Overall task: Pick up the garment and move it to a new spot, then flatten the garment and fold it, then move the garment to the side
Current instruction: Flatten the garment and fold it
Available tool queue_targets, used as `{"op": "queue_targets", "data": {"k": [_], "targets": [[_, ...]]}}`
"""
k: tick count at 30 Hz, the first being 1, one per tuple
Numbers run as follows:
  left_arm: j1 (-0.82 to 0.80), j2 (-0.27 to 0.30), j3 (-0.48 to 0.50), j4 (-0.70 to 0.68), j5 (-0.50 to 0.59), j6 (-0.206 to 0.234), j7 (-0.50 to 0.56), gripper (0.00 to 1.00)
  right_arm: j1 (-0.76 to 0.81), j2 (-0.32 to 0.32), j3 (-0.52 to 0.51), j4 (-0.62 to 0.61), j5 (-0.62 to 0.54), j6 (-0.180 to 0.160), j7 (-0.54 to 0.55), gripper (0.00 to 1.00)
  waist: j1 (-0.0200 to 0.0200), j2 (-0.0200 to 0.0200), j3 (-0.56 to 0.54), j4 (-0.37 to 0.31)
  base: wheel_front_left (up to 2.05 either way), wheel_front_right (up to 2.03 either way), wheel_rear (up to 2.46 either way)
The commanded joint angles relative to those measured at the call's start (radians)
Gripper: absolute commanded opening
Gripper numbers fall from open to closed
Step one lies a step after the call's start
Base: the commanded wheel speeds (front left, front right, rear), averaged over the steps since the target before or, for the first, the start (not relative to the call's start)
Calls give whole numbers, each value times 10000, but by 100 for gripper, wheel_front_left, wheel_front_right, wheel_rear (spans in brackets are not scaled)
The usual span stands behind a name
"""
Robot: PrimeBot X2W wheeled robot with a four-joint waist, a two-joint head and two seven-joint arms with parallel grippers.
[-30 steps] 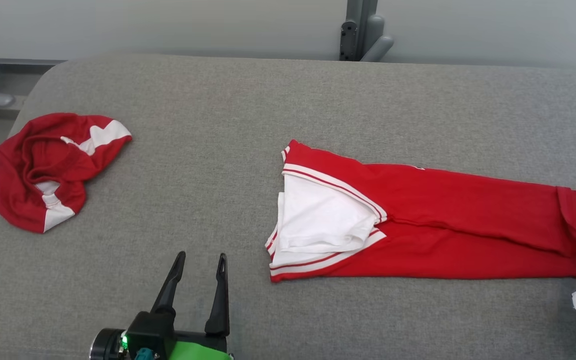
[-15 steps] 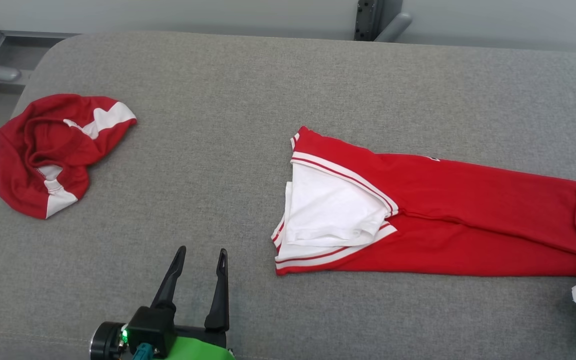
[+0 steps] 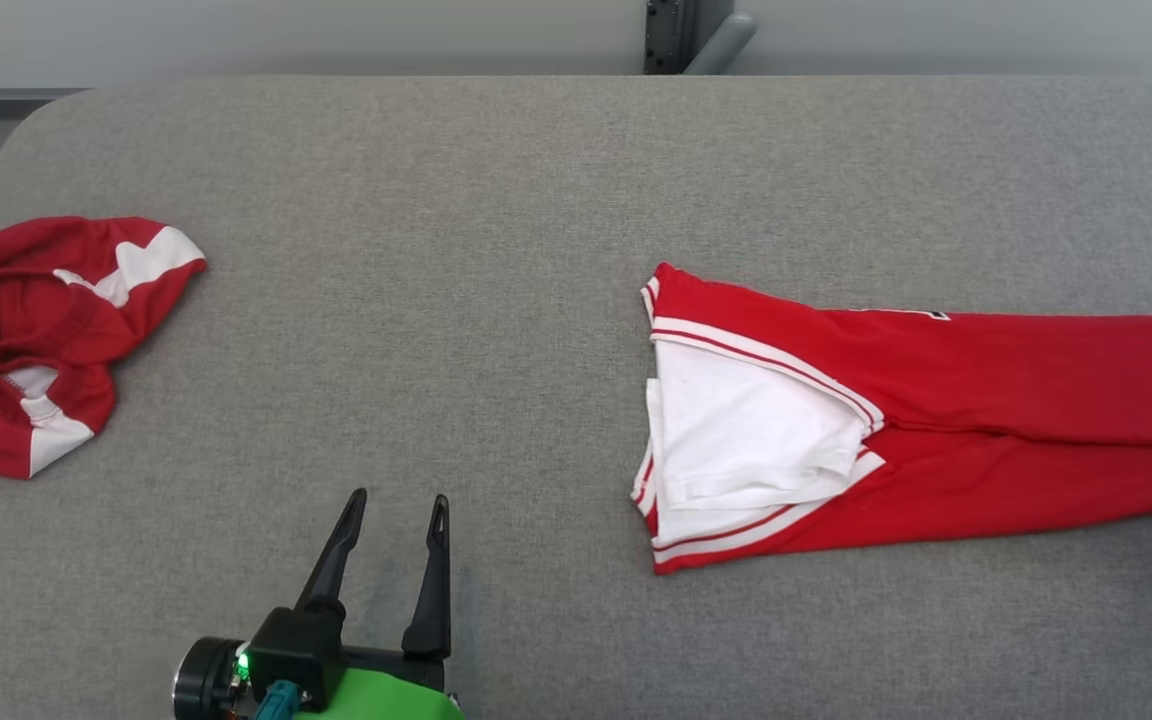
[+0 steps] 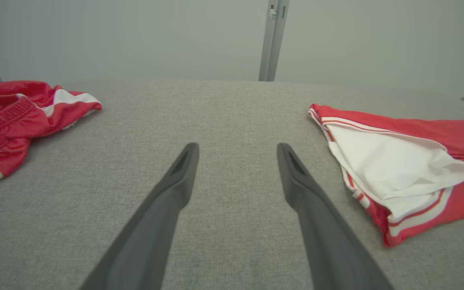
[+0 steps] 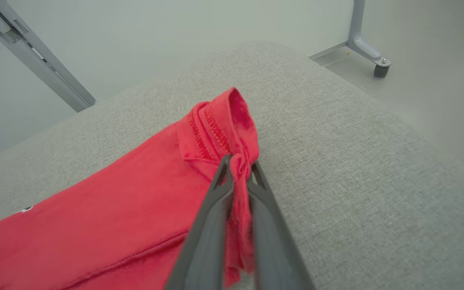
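A long red garment [image 3: 986,410] with a white lining and white stripes at its left end lies flat on the grey padded table [image 3: 496,250], running off the head view's right edge. In the right wrist view my right gripper [image 5: 239,166] is shut on the garment's red hem [image 5: 220,129], which bunches between the fingers. My left gripper [image 3: 394,505] stands open above bare table at the lower left, well left of the garment's white end [image 4: 393,165], with nothing between its fingers [image 4: 183,165].
A second, crumpled red and white garment [image 3: 36,330] sits at the table's left edge. A grey metal post [image 3: 681,35] rises behind the table's far edge. A caster foot [image 5: 379,68] stands on the floor beyond the table's right corner.
The camera has turned, and my right gripper left the head view, dragging the long garment to the right. The garment's right end now runs off the frame. My left gripper stays open in place.
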Motion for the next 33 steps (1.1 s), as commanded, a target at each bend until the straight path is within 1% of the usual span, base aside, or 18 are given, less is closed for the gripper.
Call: {"op": "queue_targets", "data": {"k": [1,4,8,10,12,13,15,17,20,24,28,33], "targets": [[-107,-11,50,13,105,-51,-20,100,-119,-131,-61,-65,-78,-19,-50,0,0,0,12,-158,0,0,0],[-106,-32,86,74,173,-139,-20,100,-257,-300,15,-363,-207,-18,-50,0,0,0,-14,-287,0,0,0],[-89,-83,103,178,212,-199,-20,100,-374,-347,547,-1255,-344,-16,-43,0,0,0,-108,-367,0,0,0],[-73,-117,61,245,256,-246,-20,100,-276,-430,976,-1922,-488,-15,-43,0,0,0,-176,-315,0,0,0],[-44,-144,47,309,241,-295,-20,100,-101,-375,1413,-2795,-368,-15,23,0,0,0,-257,-235,0,0,0],[49,-167,97,371,154,-319,-21,100,15,-352,1694,-3635,-211,-13,256,0,0,0,-330,-170,0,0,0],[93,-193,113,433,141,-333,-21,100,118,-406,1934,-4307,-250,-15,502,0,0,0,-393,-92,0,0,0],[103,-231,77,518,142,-380,-21,100,143,-313,2158,-4897,-366,-11,736,0,0,0,-466,20,0,0,0],[93,-281,11,601,138,-412,-21,100,93,-8,2381,-5482,-523,-13,1073,0,0,0,-582,208,0,0,0],[115,-325,-63,646,135,-435,-21,100,-63,670,2612,-5865,-831,-11,1517,0,0,0,-680,504,0,0,0],[164,-351,-58,696,119,-456,-21,100,-125,1486,2895,-5932,-923,-11,1936,0,0,0,-719,833,0,0,0],[168,-382,-91,800,109,-503,-21,100,-222,2379,3184,-5477,-1051,-11,2226,0,0,0,-714,1183,0,0,0]]}}
